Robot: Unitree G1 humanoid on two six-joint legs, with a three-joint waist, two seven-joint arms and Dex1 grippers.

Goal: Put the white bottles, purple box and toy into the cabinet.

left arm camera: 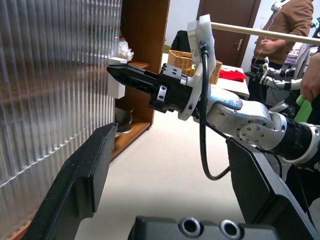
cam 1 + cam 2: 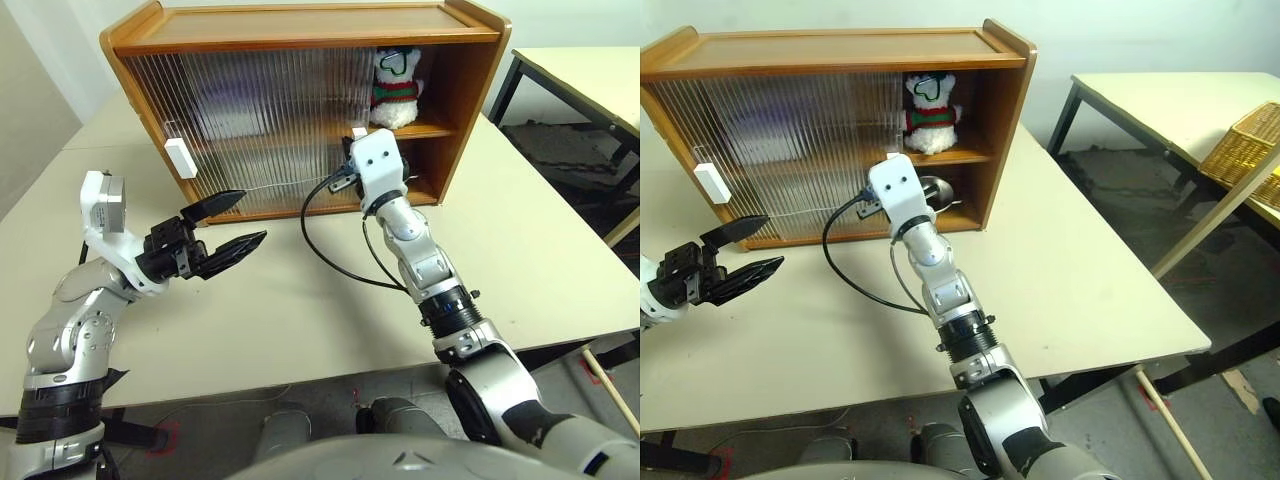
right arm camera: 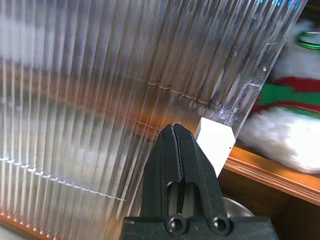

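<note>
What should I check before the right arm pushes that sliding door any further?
1. Right gripper shut, tips at the white handle: ok.
2. Toy seated on the cabinet upper shelf: ok.
3. Sliding door fully closed: not ok, right end open.
4. Left gripper open, apart from the door: ok.
5. Bottles and purple box inside: cannot tell.

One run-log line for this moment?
toy: on upper cabinet shelf | right gripper: jaws shut, at door handle | left gripper: jaws open, empty, above table
</note>
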